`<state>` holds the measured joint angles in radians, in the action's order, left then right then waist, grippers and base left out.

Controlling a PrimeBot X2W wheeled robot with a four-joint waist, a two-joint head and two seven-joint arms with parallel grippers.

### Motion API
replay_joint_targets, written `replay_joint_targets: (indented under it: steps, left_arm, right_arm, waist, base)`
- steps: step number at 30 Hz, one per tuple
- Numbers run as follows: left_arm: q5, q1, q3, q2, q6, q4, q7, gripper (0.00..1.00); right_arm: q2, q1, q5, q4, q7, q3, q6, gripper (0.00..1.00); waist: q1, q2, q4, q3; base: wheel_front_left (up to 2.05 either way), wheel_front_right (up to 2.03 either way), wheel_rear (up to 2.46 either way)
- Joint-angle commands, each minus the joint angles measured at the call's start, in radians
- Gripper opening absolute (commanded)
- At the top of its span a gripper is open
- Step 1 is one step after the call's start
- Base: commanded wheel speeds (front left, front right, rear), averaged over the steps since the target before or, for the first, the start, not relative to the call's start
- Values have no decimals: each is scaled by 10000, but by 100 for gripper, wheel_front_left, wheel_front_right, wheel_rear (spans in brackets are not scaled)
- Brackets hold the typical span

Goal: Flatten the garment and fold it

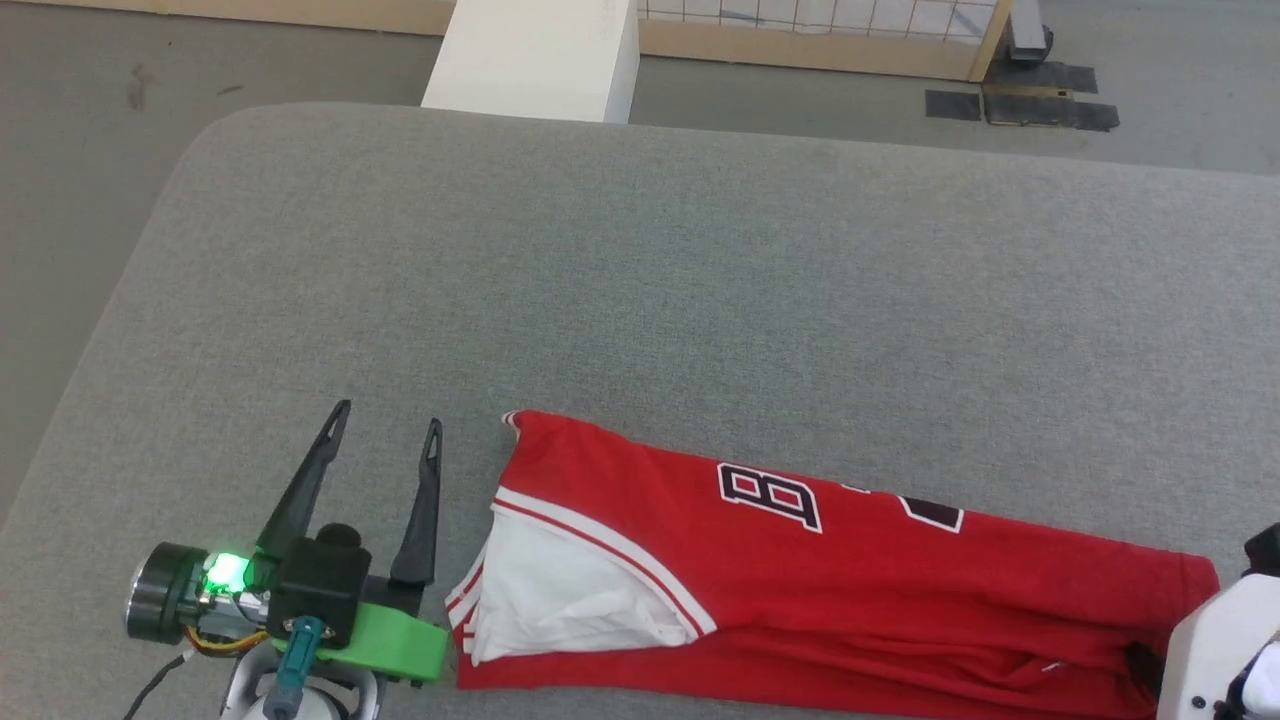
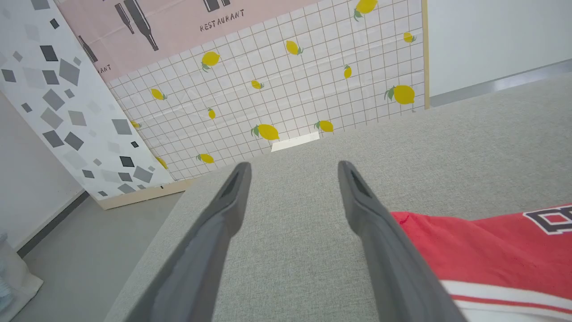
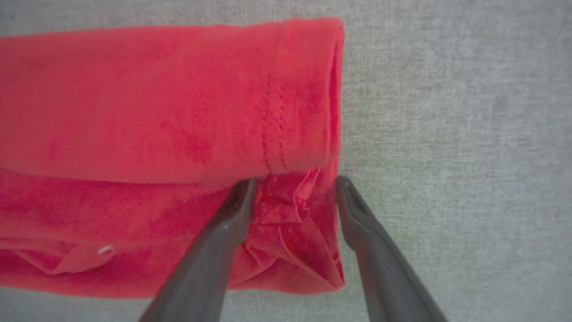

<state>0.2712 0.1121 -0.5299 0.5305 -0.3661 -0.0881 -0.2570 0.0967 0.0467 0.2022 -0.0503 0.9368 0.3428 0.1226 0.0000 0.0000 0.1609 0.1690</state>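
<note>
While the shirt (image 1: 800,570) lies as a long band along the near table (image 1: 640,280), axis running left to right, the right gripper (image 3: 296,180), jaws apart, straddles its bunched hem corner (image 3: 290,223), and the left gripper (image 1: 389,415) hangs open and empty just beside its sleeve end (image 1: 560,590).

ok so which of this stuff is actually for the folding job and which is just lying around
For the job: garment, lying in a long strip on the grey table; left gripper, open beside its sleeve end; right gripper, open astride its hem corner.
Just around: white block, lemon-print panel, black tape on the floor.
</note>
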Motion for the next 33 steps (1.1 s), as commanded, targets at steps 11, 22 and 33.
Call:
replay_joint_targets:
  steps: [11,22,33]
  left_arm:
    - [-382,-403,702,-458,716,306,-47,100]
    - [-612,-522,1206,-717,1242,409,-47,100]
    - [-708,-765,1585,-991,1587,651,-47,100]
  right_arm:
    - [-169,216,145,225,-114,-453,81,0]
    - [2027,-672,239,-560,-1350,715,81,0]
    - [2966,-569,793,-1164,-1746,-258,81,0]
  waist:
    - [0,0,-29,-407]
    - [0,0,-102,-412]
    - [0,0,-199,-915]
  base:
    - [0,0,0]
    - [0,0,0]
    - [0,0,0]
